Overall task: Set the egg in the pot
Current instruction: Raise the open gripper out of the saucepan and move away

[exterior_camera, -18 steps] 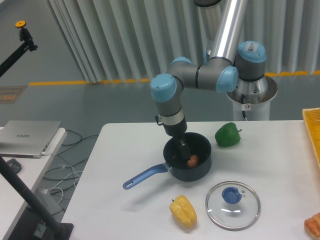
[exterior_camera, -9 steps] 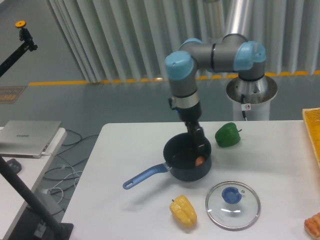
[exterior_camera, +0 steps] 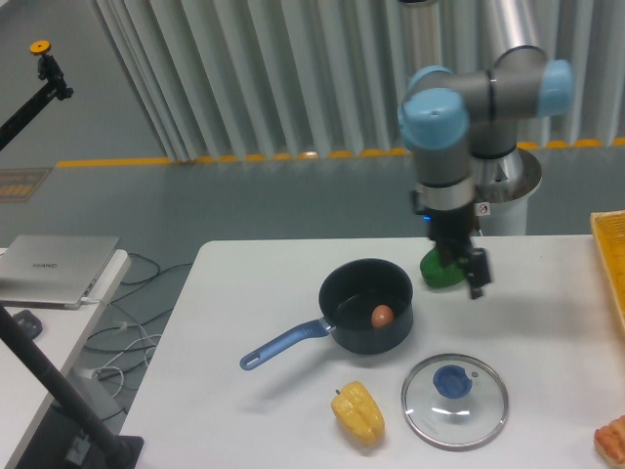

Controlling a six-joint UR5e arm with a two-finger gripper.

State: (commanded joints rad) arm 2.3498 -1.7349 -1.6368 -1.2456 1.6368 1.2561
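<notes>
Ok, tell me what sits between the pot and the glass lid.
Nothing: in the fixed camera view, only bare white table separates the pot, egg inside, from the glass lid.

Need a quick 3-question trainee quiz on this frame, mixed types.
1. True or false: the egg lies inside the pot.
2. Multiple choice: which object is partly hidden behind the gripper? A) yellow pepper B) green pepper C) lid
3. Fill in: the pot's handle points toward the table's front-____ side in the image.

Key: 1 true; 2 B; 3 left.
</notes>
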